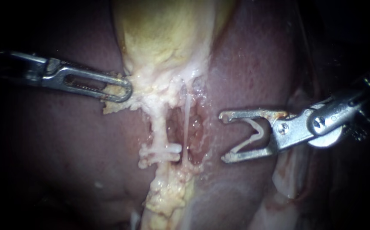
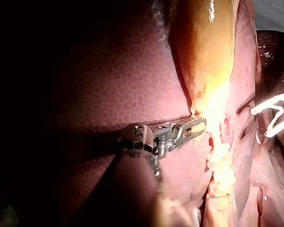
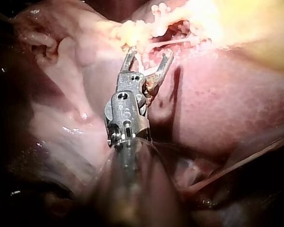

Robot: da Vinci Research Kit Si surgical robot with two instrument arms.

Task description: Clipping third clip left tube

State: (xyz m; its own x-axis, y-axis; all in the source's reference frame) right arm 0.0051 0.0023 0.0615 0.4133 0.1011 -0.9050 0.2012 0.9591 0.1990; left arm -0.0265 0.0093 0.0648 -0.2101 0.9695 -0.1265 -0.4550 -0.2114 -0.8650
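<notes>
While our slotted steel left instrument [image 1: 125, 90] is clamping pale yellow gallbladder tissue [image 1: 163, 51] to stretch the whitish left tube [image 1: 158, 125], our right instrument [image 1: 224, 137] is gripping a white V-shaped clip [image 1: 249, 135] btwn spread jaws, w/ that tube ahead.

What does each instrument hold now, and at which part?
Left instrument grips the gallbladder at its pale lower edge. Right instrument carries an open clip by its two legs.
</notes>
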